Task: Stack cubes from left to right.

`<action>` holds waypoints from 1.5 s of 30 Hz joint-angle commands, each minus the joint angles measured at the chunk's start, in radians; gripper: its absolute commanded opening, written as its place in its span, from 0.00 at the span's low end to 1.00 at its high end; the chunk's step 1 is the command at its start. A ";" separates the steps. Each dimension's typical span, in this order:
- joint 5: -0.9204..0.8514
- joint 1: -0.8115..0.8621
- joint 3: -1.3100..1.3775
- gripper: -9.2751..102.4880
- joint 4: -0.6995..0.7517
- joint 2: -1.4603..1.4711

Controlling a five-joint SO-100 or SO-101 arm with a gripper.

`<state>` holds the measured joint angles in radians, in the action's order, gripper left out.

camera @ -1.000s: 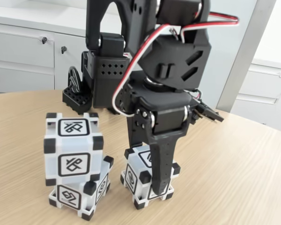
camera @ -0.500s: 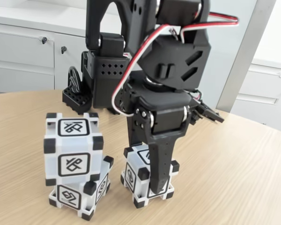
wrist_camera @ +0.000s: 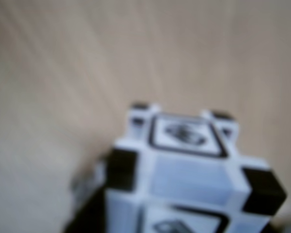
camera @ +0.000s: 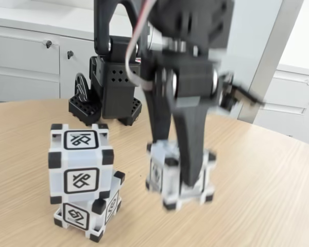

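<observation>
- White cabinets (camera: 26, 56) stand behind the pale wooden table (camera: 268, 195), which fills the lower frame of the fixed view.
- At lower left, two white plastic cubes with black corners form a stack (camera: 82, 177); the upper one sits skewed.
- Centre frame, the black gripper (camera: 183, 177) clamps the third cube (camera: 177, 175), seemingly just clear of the table, though blur makes that uncertain; presumably it is bound for the stack.

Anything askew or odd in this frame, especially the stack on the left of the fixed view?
Yes: the top cube sits crooked on the bottom cube, twisted and overhanging its left edge. The held cube is only motion-blurred.
</observation>
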<state>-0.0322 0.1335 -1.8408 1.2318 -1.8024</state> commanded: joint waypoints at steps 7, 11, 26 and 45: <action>0.034 0.025 0.043 0.21 -0.006 -0.301; 0.038 0.112 0.043 0.22 -0.008 -0.396; 0.015 0.175 0.092 0.23 0.135 -0.623; -0.078 0.179 0.531 0.23 0.497 -0.138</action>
<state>-0.0966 0.3053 -1.3606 1.7181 -2.0218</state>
